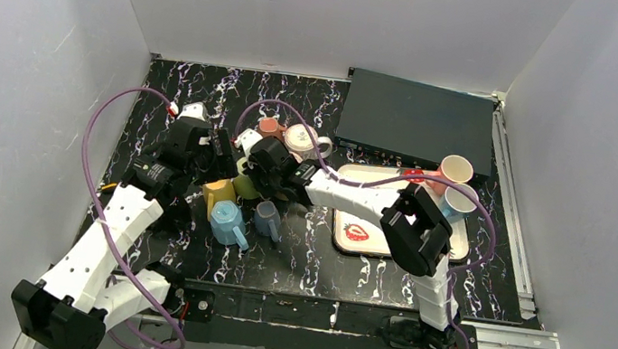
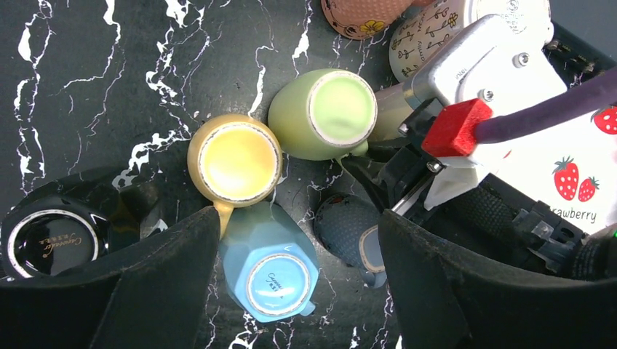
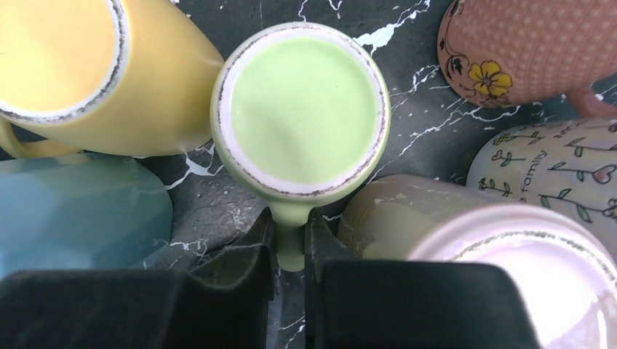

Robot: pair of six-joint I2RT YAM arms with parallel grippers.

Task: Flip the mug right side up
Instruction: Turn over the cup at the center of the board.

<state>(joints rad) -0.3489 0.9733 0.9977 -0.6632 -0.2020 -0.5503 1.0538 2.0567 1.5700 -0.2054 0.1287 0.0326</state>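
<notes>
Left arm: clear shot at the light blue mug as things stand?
Probably yes. The left hand hangs open directly above the light blue mug, nothing between. Tight though: yellow mug and dark blue mug crowd its sides, and the right hand is shut on the green mug's handle close by.

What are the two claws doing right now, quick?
Left gripper: open, holding nothing.
Right gripper: closed on the green mug, at its handle.

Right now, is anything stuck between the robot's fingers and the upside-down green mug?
No, nothing is. The right fingers pinch the handle of the green mug. A yellow mug and a pale mug crowd close beside it, though.
</notes>
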